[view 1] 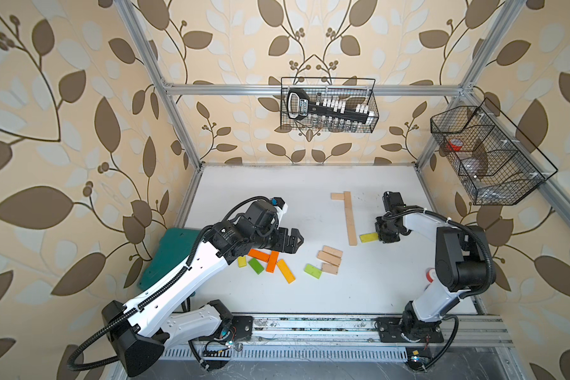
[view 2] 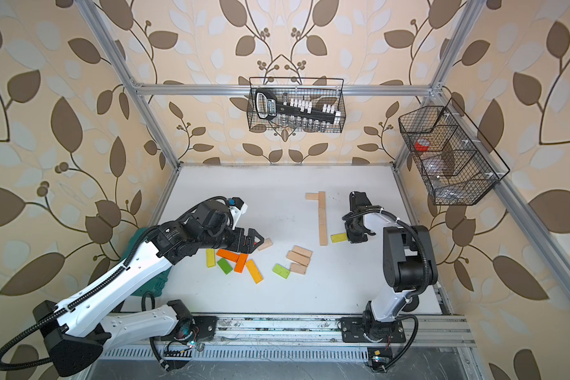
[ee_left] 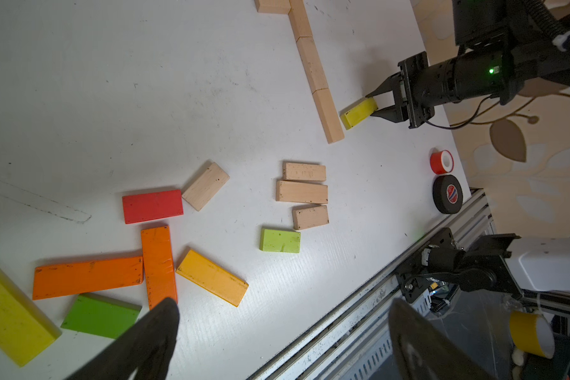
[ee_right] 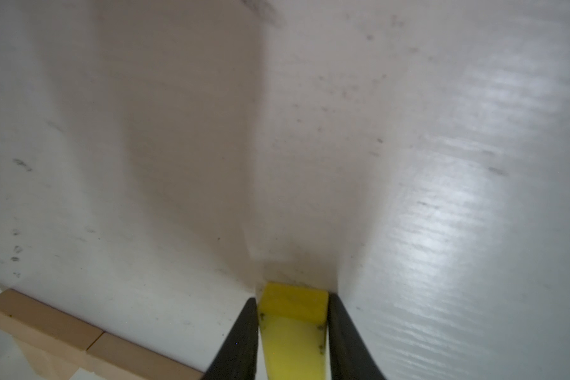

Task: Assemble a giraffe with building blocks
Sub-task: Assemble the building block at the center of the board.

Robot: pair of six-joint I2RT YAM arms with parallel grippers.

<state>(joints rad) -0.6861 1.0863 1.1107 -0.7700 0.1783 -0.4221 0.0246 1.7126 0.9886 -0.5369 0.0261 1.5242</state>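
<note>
The left arm (view 1: 185, 279) hides part of the dark green case (view 1: 168, 253) in a top view, while the right wrist view's edge cuts off the yellow block (ee_right: 293, 332).

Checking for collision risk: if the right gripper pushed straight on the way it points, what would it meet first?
The right gripper is shut on the yellow block, which would press into the table top first; the gripper points nearly straight down.
</note>
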